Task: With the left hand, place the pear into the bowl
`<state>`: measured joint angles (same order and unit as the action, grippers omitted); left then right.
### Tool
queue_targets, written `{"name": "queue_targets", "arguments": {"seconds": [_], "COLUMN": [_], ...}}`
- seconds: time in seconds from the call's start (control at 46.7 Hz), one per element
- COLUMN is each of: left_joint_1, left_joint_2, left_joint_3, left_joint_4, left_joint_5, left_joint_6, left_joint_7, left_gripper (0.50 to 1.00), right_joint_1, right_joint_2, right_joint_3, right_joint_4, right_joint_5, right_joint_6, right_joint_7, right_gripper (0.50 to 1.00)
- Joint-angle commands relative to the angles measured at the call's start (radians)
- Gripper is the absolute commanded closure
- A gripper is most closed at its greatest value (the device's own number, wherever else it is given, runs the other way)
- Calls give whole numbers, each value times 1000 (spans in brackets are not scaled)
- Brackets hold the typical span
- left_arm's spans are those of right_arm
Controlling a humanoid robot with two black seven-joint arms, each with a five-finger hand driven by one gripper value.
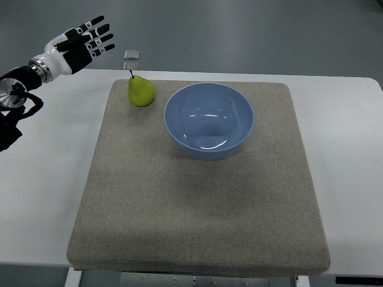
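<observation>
Nearest to us we see the front edge of a grey felt-like mat [197, 233], a broad square pad with rounded corners that lies flat on the white tabletop [350, 179] and covers most of its middle; bare tabletop shows to either side of the mat, and along the near edge the mat reaches to the tabletop's rim. Moving away from us across the mat, we come to the blue bowl [209, 120], which stands upright on the far half of the pad, a little right of its centre line. We look down into its glossy inside, which reflects the lights above and holds nothing. Just beside the bowl, on its left, we find the pear [141, 91]: yellow-green, standing on its base near the mat's far left corner, with its dark stem pointing toward the far side. We see a narrow gap of mat between pear and bowl, so the two are apart. Farther left and beyond, the left hand [84, 45] hangs over the far left corner of the tabletop, its arm coming in from the left edge of the picture. Its black fingers [99, 38] are stretched out and spread, pointing right, and they hold nothing; the hand is clear of the pear. Past the tabletop's far edge lies grey floor [239, 30], with a small square metal plate [131, 55] set on it.
</observation>
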<state>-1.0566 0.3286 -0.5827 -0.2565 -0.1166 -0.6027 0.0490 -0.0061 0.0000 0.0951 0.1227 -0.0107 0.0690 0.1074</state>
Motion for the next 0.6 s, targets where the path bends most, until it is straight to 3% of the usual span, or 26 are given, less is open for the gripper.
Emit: {"name": "queue_targets", "arguments": {"seconds": [0.0,0.579], "left_joint_1": [3,0], "left_joint_2": [-2,-5], "left_joint_3": [3,18], "left_joint_4": [-1,11], "left_joint_5": [3,15], "left_joint_6": [0,-8], "left_joint_7": [0,-4], "left_gripper": [506,504], "right_joint_1": [0,0], "right_joint_2": [0,0], "right_joint_3": [0,0], "right_joint_4": [0,0], "right_joint_5": [0,0], "right_joint_6": [0,0], "right_joint_7": [0,0], "right_gripper": [574,574]}}
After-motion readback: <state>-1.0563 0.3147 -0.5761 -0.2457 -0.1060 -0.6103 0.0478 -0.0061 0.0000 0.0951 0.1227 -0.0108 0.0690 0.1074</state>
